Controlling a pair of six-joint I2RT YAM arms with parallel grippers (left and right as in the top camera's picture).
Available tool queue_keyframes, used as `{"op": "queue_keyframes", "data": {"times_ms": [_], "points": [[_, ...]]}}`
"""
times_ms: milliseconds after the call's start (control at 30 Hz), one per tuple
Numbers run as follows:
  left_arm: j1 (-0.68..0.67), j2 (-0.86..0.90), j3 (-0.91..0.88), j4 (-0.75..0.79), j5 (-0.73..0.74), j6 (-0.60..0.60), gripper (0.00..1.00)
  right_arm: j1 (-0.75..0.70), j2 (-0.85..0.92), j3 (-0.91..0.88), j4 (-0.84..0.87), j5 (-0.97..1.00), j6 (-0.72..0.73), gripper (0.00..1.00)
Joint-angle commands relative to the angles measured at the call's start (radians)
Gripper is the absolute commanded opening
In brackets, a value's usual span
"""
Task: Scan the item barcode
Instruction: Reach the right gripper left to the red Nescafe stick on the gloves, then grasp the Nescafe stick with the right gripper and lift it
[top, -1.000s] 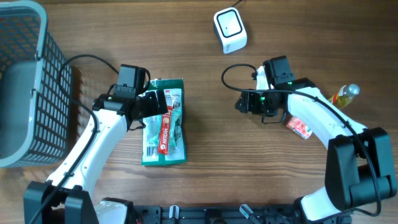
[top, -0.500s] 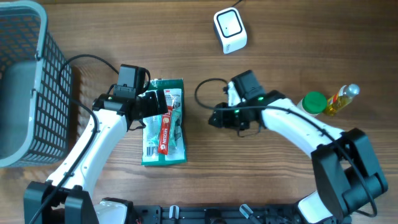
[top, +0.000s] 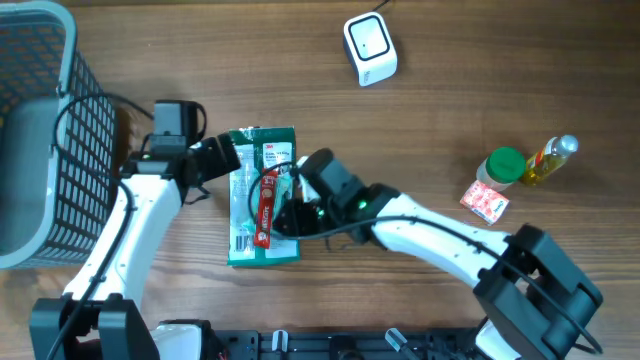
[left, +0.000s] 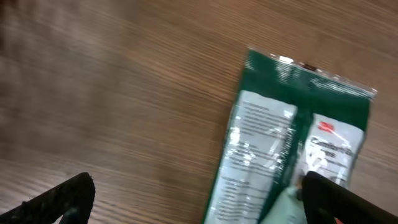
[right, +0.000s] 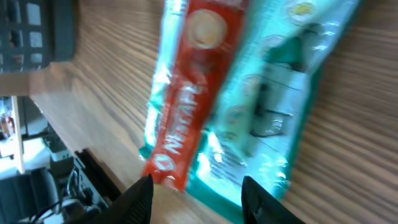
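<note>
The overhead camera looks straight down on the whole table (top: 480, 90) from far off. The left wrist camera faces down, close above the green packet (left: 292, 124); its picture is blurred. The right wrist camera sits nearer still, over the red sachet (right: 189, 93) lying on it. All three views share that packet.

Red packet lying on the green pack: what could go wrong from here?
1. The right hand hovers over the red packet, which lies on the green pack; it might pinch both or nudge the packet off.
2. The left hand sits open close beside the pack, so the two hands could bump.
</note>
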Motion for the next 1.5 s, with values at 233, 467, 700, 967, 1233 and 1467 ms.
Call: {"op": "queue_keyframes", "data": {"times_ms": [233, 467, 700, 967, 1233, 1467], "points": [[0.031, -0.009, 0.015, -0.002, -0.01, -0.013, 1.0, 0.225, 0.012, 0.002, 0.037, 0.514, 0.058, 0.51], [0.031, -0.009, 0.015, -0.002, -0.01, -0.013, 1.0, 0.23, 0.012, 0.357, -0.346, 0.599, 0.023, 0.54], [0.032, -0.009, 0.015, -0.002, -0.01, -0.013, 1.0, 0.266, 0.084, 0.404, -0.36, 0.655, 0.014, 0.54], [0.031, -0.009, 0.015, -0.002, -0.01, -0.013, 1.0, 0.36, 0.214, 0.404, -0.357, 0.824, 0.018, 0.5], [0.031, -0.009, 0.015, -0.002, -0.01, -0.013, 1.0, 0.368, 0.242, 0.404, -0.354, 0.824, 0.035, 0.47], [0.031, -0.009, 0.015, -0.002, -0.01, -0.013, 1.0, 0.368, 0.286, 0.404, -0.356, 0.814, 0.063, 0.48]]}}
